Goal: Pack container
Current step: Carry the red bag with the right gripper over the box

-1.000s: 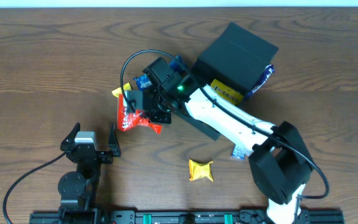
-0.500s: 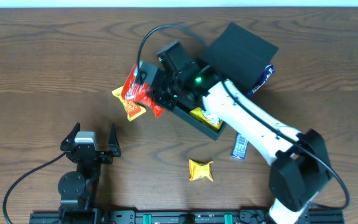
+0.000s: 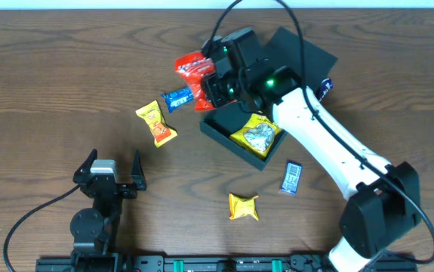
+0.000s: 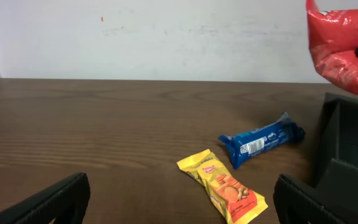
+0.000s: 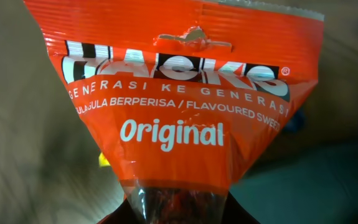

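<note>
The dark container (image 3: 224, 137) lies open in the middle of the table, its flap lid (image 3: 300, 57) raised behind, with a yellow snack packet (image 3: 256, 134) inside. My right gripper (image 3: 210, 85) is shut on a red snack bag (image 3: 194, 68) and holds it in the air over the container's far left corner. The bag fills the right wrist view (image 5: 179, 106) and shows at top right in the left wrist view (image 4: 343, 43). My left gripper (image 3: 111, 175) is open and empty near the front left.
A blue packet (image 3: 176, 98) and a yellow-orange packet (image 3: 156, 123) lie left of the container, also in the left wrist view (image 4: 261, 142) (image 4: 225, 186). A yellow candy (image 3: 243, 206) and a small blue packet (image 3: 291, 177) lie in front.
My right gripper has lifted the red bag from the table left of the container and carried it up and right toward the container. The left arm has not moved.
</note>
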### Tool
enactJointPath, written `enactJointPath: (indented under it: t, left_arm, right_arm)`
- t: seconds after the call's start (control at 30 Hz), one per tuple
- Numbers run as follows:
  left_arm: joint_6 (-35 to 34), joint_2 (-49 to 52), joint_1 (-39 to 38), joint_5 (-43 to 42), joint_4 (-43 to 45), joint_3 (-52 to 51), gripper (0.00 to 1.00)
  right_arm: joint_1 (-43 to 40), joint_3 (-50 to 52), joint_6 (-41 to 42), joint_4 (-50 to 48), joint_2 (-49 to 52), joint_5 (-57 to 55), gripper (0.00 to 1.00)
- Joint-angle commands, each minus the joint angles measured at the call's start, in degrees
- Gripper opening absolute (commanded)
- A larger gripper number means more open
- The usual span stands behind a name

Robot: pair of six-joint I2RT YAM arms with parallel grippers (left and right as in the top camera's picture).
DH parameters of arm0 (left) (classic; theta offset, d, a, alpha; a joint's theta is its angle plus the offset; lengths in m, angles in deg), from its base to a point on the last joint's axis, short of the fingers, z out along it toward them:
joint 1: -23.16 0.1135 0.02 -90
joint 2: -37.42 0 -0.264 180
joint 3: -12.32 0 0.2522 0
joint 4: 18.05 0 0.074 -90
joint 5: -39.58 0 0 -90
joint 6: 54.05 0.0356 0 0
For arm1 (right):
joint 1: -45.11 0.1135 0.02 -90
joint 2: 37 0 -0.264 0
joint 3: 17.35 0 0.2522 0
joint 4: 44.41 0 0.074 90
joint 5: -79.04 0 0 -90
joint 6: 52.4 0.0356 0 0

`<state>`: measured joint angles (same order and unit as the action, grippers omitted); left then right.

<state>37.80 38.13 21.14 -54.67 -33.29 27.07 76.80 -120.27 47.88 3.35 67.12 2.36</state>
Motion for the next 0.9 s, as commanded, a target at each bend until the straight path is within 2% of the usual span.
enactJointPath:
  t: [0.0, 0.27, 0.6, 0.87]
  left_arm:
    - [-0.13, -0.13, 0.13, -0.66, -2.56, -0.74, 0.95]
    - [-0.15, -0.13, 0.13, -0.66, -2.54, -0.74, 0.95]
    - [-0.15, -0.13, 0.13, -0.66, -2.54, -0.74, 0.95]
    - [-0.15, -0.13, 0.13, -0.66, -2.56, -0.74, 0.95]
  right_arm:
    - [-0.50, -0.83, 10.71, 1.40, -1.55, -6.05, 0.21]
    - [-0.48, -0.61, 26.18, 8.20, -2.99, -16.26, 0.19]
    - [-0.46, 2.16, 48.09, 14.32, -3.15, -23.45, 0.25]
    - [0.63, 9.92, 50.64, 8.96, -3.06, -23.39, 0.27]
